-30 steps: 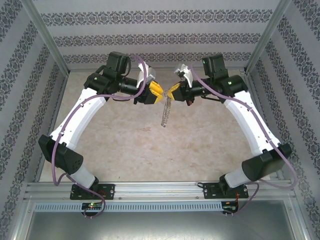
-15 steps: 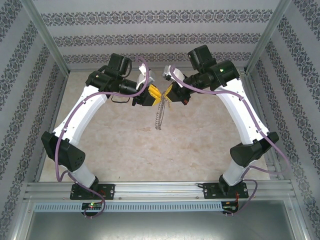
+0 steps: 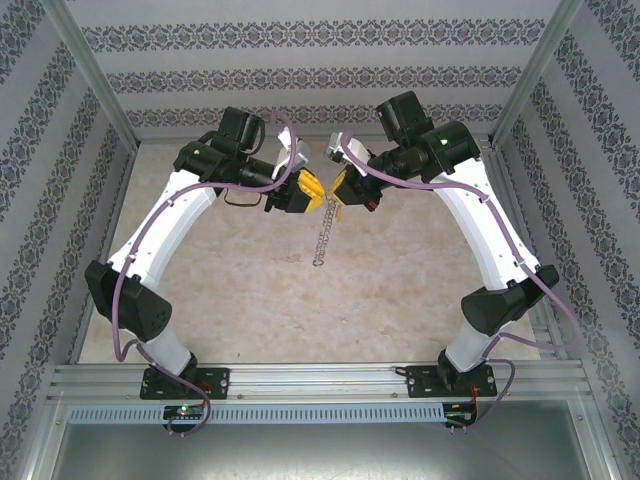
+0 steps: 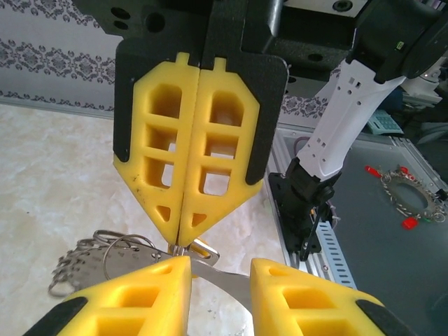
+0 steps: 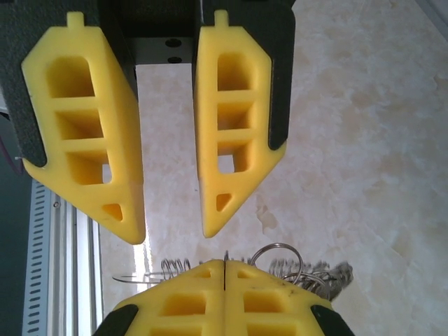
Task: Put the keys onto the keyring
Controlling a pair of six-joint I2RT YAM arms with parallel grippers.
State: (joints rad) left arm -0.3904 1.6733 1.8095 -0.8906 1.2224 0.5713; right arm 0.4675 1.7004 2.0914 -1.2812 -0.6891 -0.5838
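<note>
Silver, chain-like keyring (image 3: 324, 238) dangles from the clamped right gripper (image 3: 338, 190); the left gripper (image 3: 311, 187) is narrowly parted.

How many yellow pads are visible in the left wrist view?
4: two pressed together at centre on the right end effector; two apart below on the left end effector.

lab rig: alu frame (image 3: 320, 375), papered walls (image 3: 320, 60)

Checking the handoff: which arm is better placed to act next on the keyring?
Left. The left tool stands open, tips at the large thin metal keyring; the right tool is shut on that ring, holding it up.
</note>
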